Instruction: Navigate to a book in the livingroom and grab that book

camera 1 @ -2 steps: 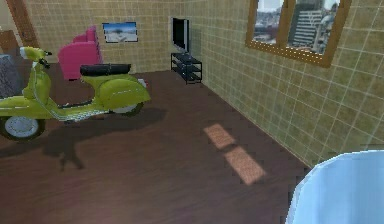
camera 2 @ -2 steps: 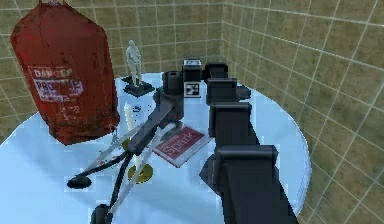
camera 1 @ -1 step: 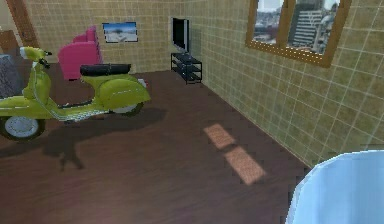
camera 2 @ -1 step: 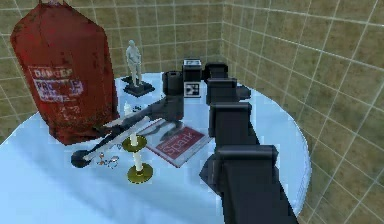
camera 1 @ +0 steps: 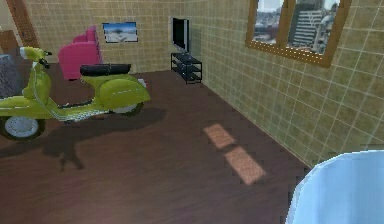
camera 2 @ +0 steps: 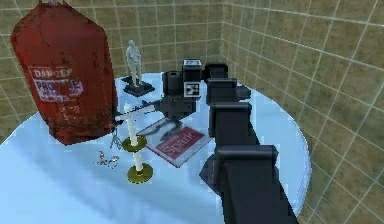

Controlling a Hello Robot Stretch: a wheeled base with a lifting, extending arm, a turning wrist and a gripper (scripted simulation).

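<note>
At worktop (camera 2: 60, 190): arrival seems done.
Red book (camera 2: 182, 147): lying flat, grab seemingly left.
Gripper (camera 2: 150, 118): cannot tell if holding anything.

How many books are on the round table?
1. The red book lies flat on the white table, between the candle and the dark arm. Another could be hidden behind the big red bag or the arm.
</note>
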